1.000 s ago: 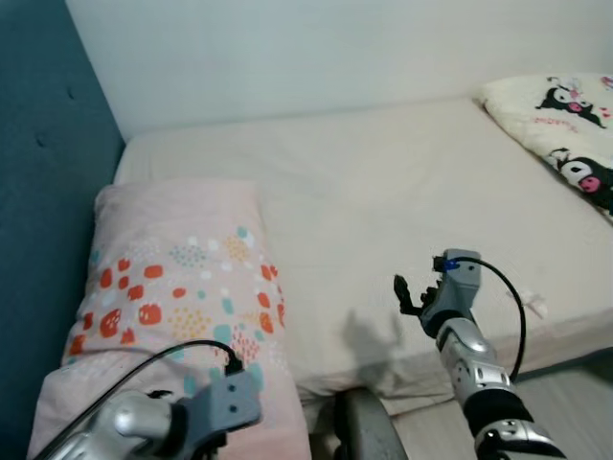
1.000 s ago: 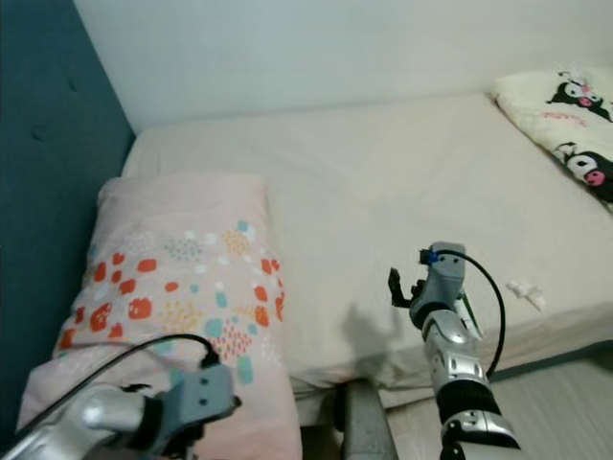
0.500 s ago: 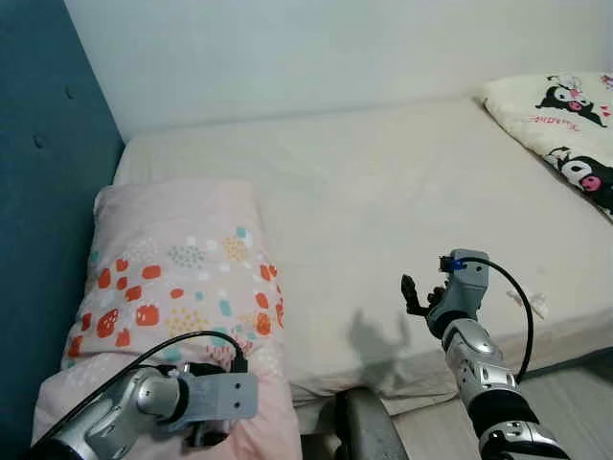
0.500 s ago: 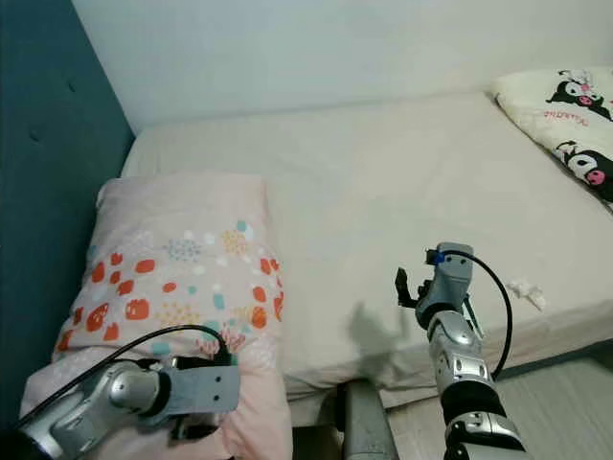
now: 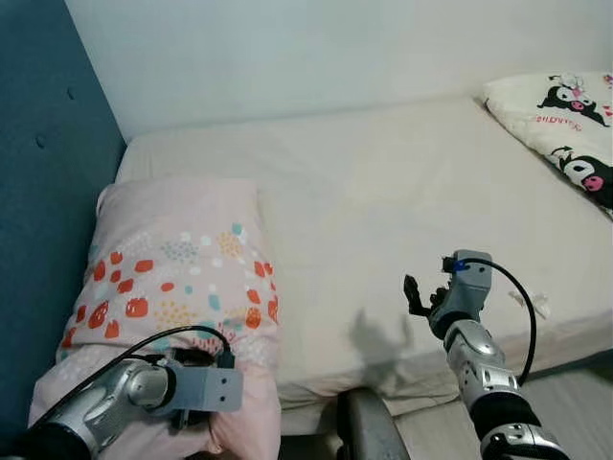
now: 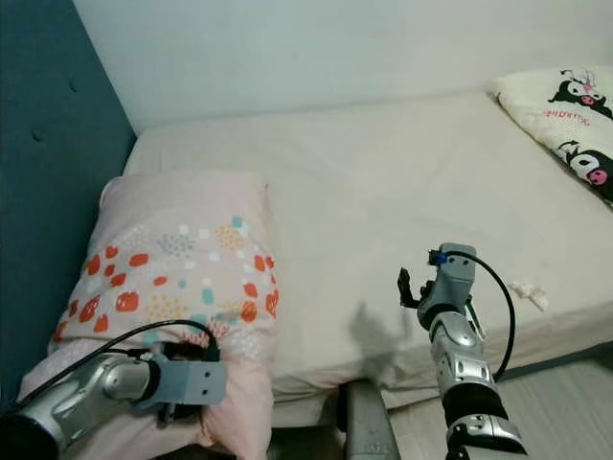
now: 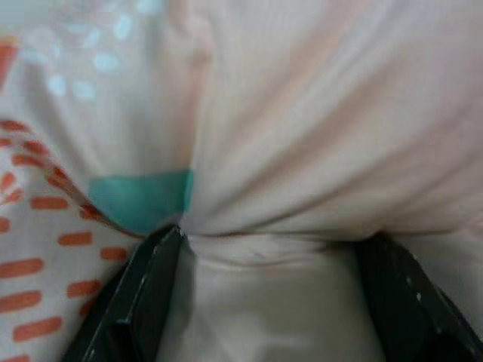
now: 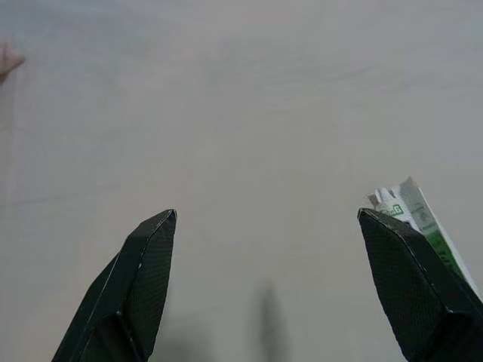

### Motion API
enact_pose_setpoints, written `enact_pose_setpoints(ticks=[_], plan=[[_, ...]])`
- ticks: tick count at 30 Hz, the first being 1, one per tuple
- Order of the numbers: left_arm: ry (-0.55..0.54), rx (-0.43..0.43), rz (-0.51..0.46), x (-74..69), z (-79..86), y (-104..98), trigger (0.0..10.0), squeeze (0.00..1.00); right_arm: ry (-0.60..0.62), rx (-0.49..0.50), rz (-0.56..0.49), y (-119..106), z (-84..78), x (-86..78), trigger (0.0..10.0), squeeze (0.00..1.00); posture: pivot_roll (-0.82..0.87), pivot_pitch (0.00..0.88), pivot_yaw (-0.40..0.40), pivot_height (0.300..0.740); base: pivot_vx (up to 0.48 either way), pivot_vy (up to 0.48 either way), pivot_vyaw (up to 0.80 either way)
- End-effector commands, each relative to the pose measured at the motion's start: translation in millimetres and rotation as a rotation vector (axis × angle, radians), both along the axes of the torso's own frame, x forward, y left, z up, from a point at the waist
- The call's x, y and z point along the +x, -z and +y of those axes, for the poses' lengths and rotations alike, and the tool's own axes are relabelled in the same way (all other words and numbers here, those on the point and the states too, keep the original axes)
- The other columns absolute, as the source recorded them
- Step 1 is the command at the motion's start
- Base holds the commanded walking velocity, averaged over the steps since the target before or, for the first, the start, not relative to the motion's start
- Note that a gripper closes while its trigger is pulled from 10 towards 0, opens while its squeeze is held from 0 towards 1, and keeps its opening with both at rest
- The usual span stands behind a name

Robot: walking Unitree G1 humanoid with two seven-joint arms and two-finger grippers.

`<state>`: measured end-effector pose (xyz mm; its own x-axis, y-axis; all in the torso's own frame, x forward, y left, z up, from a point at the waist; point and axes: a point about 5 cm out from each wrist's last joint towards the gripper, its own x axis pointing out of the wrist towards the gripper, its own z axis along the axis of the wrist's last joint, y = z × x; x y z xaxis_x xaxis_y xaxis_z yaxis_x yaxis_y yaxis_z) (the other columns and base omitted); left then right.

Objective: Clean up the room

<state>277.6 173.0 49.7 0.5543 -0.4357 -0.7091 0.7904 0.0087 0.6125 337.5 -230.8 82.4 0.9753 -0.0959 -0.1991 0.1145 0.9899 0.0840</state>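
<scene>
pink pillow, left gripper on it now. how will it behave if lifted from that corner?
Likely floppy: in the left wrist view the pillow puckers into folds between the left gripper's fingers. Probably light for its bulk, since it looks puffy on the bed. A thin pinch of cloth may slip, and the far end would probably sag and drag.

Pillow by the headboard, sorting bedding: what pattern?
Pale pink pillow with orange, teal and white spots; clearest in left eye view.
</scene>
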Motion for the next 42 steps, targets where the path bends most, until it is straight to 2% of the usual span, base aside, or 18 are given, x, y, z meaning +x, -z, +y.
enact_pose_setpoints(ticks=[1,3,6,8,10,11,16,19,25,31,34,35,36,37,38,39,41,42], plan=[[-0.046,-0.012,-0.078,10.2,0.9,-3,10.0,0.00,0.006,0.001,0.018,4,-2.7,-3.7,10.0,0.00,-0.13,0.137,0.000,0.605,0.000,0.000,0.00],[-0.078,-0.074,-0.174,21.7,-9.2,-9,10.0,0.00,0.013,0.000,0.015,4,-5.1,-4.7,10.0,0.00,-0.13,0.138,0.000,0.605,0.000,0.000,0.00],[-0.091,-0.091,-0.220,26.9,-11.9,-14,10.0,0.00,0.014,-0.002,0.015,3,-5.4,-5.0,10.0,0.00,-0.13,0.140,-0.002,0.605,0.000,0.000,0.00],[-0.129,-0.118,-0.342,41.2,-14.4,-27,10.0,0.00,0.014,-0.002,0.014,3,-5.6,-5.4,10.0,0.00,-0.14,0.142,-0.005,0.605,0.000,0.000,0.00],[-0.187,-0.131,-0.481,58.3,-12.0,-43,10.0,0.00,0.013,-0.002,0.013,3,-5.2,-5.5,10.0,0.00,-0.14,0.144,-0.007,0.605,0.000,0.000,0.00],[-0.187,-0.131,-0.481,58.3,-12.0,-43,10.0,0.00,0.013,-0.002,0.013,3,-5.2,-5.5,10.0,0.00,-0.14,0.144,-0.007,0.605,0.000,0.000,0.00],[-0.277,-0.106,-0.692,84.2,1.2,-71,10.0,0.00,0.009,-0.002,0.009,2,-4.9,-5.4,10.0,0.00,-0.14,0.147,-0.011,0.605,0.000,0.000,0.00],[-0.277,-0.070,-0.747,91.8,4.1,-80,10.0,0.00,0.008,-0.004,0.008,1,-5.2,-5.4,10.0,0.00,-0.15,0.151,-0.015,0.605,0.000,0.000,0.00],[-0.247,-0.029,-0.744,94.4,3.9,-76,10.0,0.00,0.014,-0.006,0.008,1,-7.2,-6.3,10.0,0.00,-0.16,0.151,-0.009,0.605,0.000,0.000,0.00],[-0.191,-0.021,-0.512,76.5,16.2,-46,10.0,0.00,0.017,-0.004,0.015,3,-7.1,-7.8,10.0,0.00,-0.15,0.150,-0.009,0.605,0.000,0.000,0.00],[-0.160,-0.163,-0.340,63.0,23.4,-44,10.0,0.00,0.014,-0.003,0.020,4,-6.5,-7.5,10.0,0.00,-0.14,0.149,-0.013,0.605,0.000,0.000,0.00],[-0.160,-0.163,-0.340,63.0,23.4,-44,10.0,0.00,0.014,-0.003,0.020,4,-6.5,-7.5,10.0,0.00,-0.14,0.149,-0.013,0.605,0.000,0.000,0.00],[-0.154,-0.212,-0.211,52.8,31.4,-41,10.0,0.00,0.010,-0.004,0.022,4,-5.9,-6.7,10.0,0.00,-0.12,0.145,-0.019,0.605,0.000,0.000,0.00],[-0.154,-0.212,-0.211,52.8,31.4,-41,10.0,0.00,0.010,-0.004,0.022,4,-5.9,-6.7,10.0,0.00,-0.12,0.145,-0.019,0.605,0.000,0.000,0.00],[-0.146,-0.240,-0.126,45.6,36.6,-39,10.0,0.00,0.007,-0.005,0.024,4,-5.5,-6.2,10.0,0.00,-0.12,0.145,-0.019,0.605,0.000,0.000,0.00],[-0.146,-0.240,-0.126,45.6,36.6,-39,10.0,0.00,0.007,-0.005,0.024,4,-5.5,-6.2,10.0,0.00,-0.12,0.145,-0.019,0.605,0.000,0.000,0.00],[-0.078,-0.193,0.205,5.2,66.9,-34,10.0,0.00,-0.003,-0.005,0.026,3,-3.0,-3.2,10.0,0.00,-0.11,0.132,-0.023,0.605,0.000,0.000,0.00],[-0.078,-0.193,0.205,5.2,66.9,-34,10.0,0.00,-0.003,-0.005,0.026,3,-3.0,-3.2,10.0,0.00,-0.11,0.132,-0.023,0.605,0.000,0.000,0.00]])
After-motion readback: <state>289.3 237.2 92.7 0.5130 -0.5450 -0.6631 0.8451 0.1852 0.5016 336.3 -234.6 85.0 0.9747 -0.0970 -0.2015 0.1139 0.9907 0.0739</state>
